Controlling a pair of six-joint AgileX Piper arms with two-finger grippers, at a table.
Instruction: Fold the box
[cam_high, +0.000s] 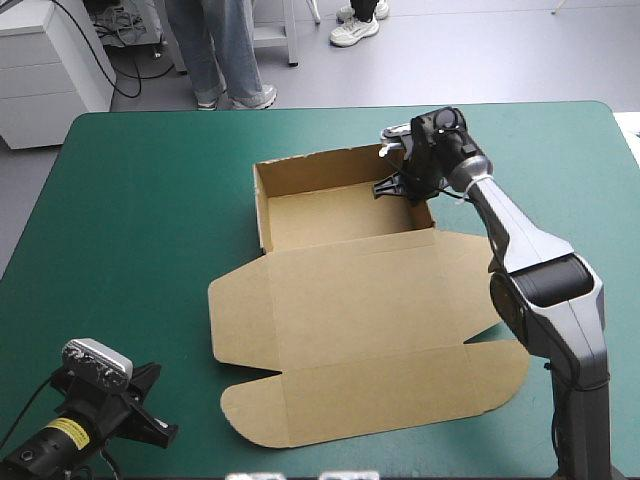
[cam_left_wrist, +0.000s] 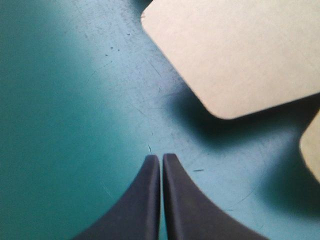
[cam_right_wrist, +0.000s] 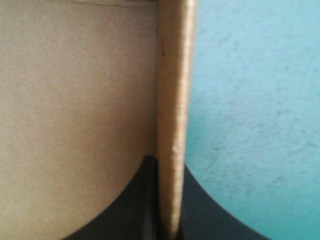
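Now pinching the box (cam_high: 350, 330) wall with the right pincer (cam_right_wrist: 168, 167).
Holding the left pincer (cam_left_wrist: 161, 159) pressed together over tabletop (cam_left_wrist: 60, 100) beside a flap (cam_left_wrist: 235, 55).

No legible text anywhere — only a yellow label (cam_high: 66, 432) on the left arm (cam_high: 28, 457), its print too small.

Right arm (cam_high: 520, 235), at four o'clock: rounded silver-grey links, glossy black elbow band, black wrist. Left arm (cam_high: 45, 447), at seven o'clock: black, with a yellow label (cam_high: 66, 432); its fingers (cam_left_wrist: 142, 205) are smooth black fins.
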